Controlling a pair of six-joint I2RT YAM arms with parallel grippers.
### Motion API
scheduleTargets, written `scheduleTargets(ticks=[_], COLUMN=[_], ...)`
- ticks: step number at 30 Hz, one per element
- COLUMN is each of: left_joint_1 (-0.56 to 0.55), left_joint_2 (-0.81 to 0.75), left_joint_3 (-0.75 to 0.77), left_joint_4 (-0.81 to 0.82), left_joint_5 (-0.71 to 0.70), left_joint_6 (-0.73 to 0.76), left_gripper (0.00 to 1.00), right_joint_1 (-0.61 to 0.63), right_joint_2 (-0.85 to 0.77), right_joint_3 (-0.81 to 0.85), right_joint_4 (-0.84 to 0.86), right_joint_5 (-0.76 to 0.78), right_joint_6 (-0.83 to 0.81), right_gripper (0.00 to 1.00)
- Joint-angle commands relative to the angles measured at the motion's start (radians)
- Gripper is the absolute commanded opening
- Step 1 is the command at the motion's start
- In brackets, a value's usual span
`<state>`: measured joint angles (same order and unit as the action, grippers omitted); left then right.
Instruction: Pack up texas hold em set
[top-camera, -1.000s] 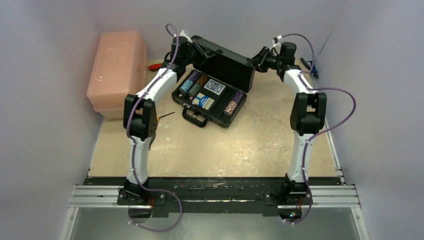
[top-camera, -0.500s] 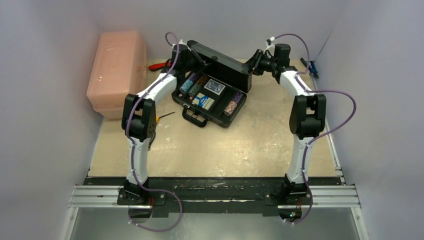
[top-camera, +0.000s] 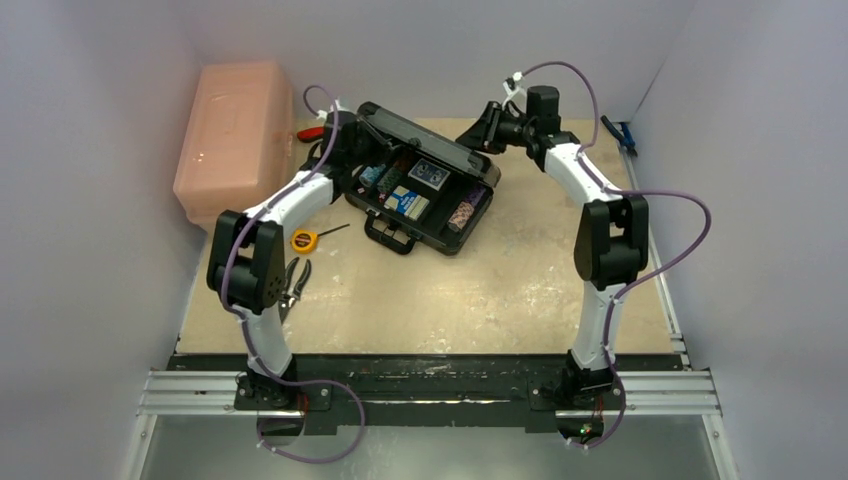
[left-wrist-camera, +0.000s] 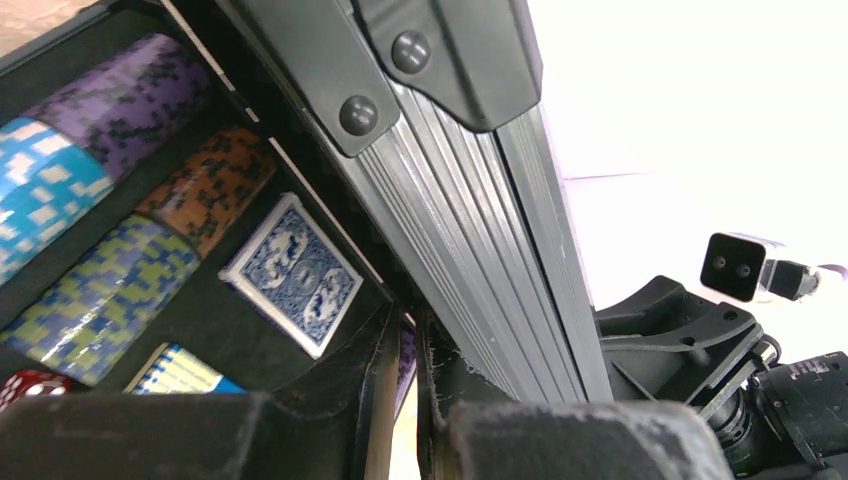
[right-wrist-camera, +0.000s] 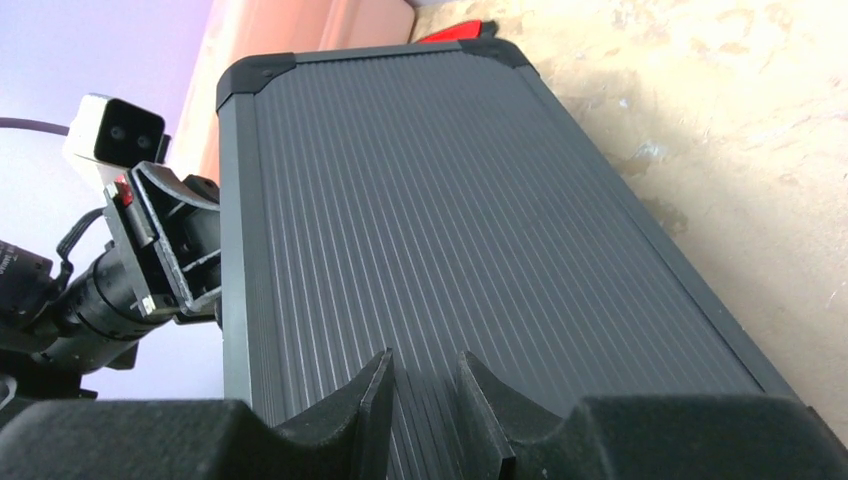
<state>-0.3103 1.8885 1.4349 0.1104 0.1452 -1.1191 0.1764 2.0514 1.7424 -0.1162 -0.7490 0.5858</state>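
Observation:
The black case lies open at the table's back centre, its ribbed lid tilted forward over the base. Inside are multicoloured chip stacks and a blue-white card deck. The left wrist view shows the deck, the chip stacks and the lid's edge. My left gripper is nearly shut and empty at the lid's left end. My right gripper is partly open against the lid's outside.
A translucent pink box stands at the back left. A yellow tape measure and dark pliers lie by the left arm. A red-handled tool lies behind the case, and a blue tool at the back right.
The lid has swung from upright down and forward over the base. Both grippers moved with it, towards the left and front. The left elbow swung left, uncovering the tape measure.

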Motion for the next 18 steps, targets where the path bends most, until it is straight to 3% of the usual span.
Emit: scheduleTargets(ticks=[1,18], left_joint_1=[0.018,0.069], left_joint_2=[-0.102,-0.276], left_joint_3=[-0.066,-0.294], left_joint_4=[0.044,-0.101], left_joint_5=[-0.042,-0.170], left_joint_6=[0.007,0.073], left_gripper=[0.10,0.08], right_joint_1=[0.033,0.120], right_joint_2=[-0.056,-0.076], right_joint_3=[-0.033,-0.112], right_joint_4=[-0.026,-0.046], right_joint_5=[-0.007,0.020], right_joint_6=[-0.037,-0.083], right_gripper=[0.33,0.34])
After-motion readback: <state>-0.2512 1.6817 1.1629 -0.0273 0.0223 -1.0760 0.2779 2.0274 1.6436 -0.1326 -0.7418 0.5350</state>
